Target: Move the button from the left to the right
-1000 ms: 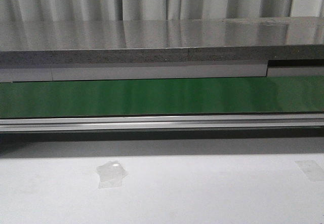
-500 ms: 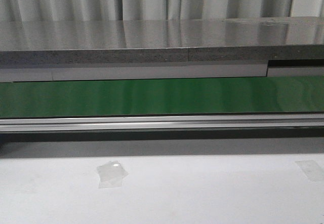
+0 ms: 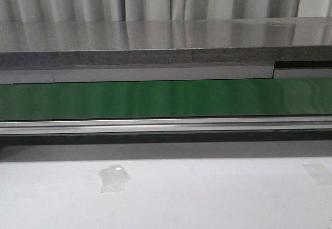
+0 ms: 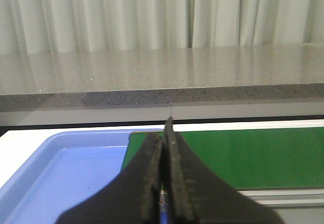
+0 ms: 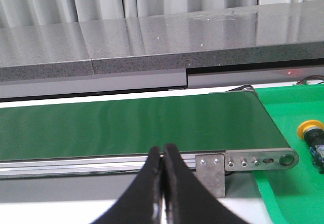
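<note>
Front view: green belt (image 3: 166, 98) runs full width, grey stone ledge (image 3: 155, 45) behind it w/ curtain (image 3: 155, 1) at the back. White tabletop (image 3: 207, 198) in front, clear tape scrap (image 3: 114, 177) left of centre, another tape piece (image 3: 317, 173) at far right. No arms or button visible here.

Left wrist view: left gripper (image 4: 165, 133), fingers (image 4: 152, 173) pressed together, nothing between them. Blue tray (image 4: 61, 178) beyond them, next to the belt's end; visible part looks bare. Belt and ledge beyond.

Right wrist view: right gripper (image 5: 163, 155), fingers (image 5: 150, 183) pressed together, nothing held. Belt end w/ metal bracket (image 5: 212, 171) and roller rail (image 5: 260, 159) just beyond. Green tray (image 5: 288, 183) beside belt end; button (image 5: 313, 135) lies in it on its side, yellow cap toward the belt, body partly cut by frame edge. Well apart from fingers.
</note>
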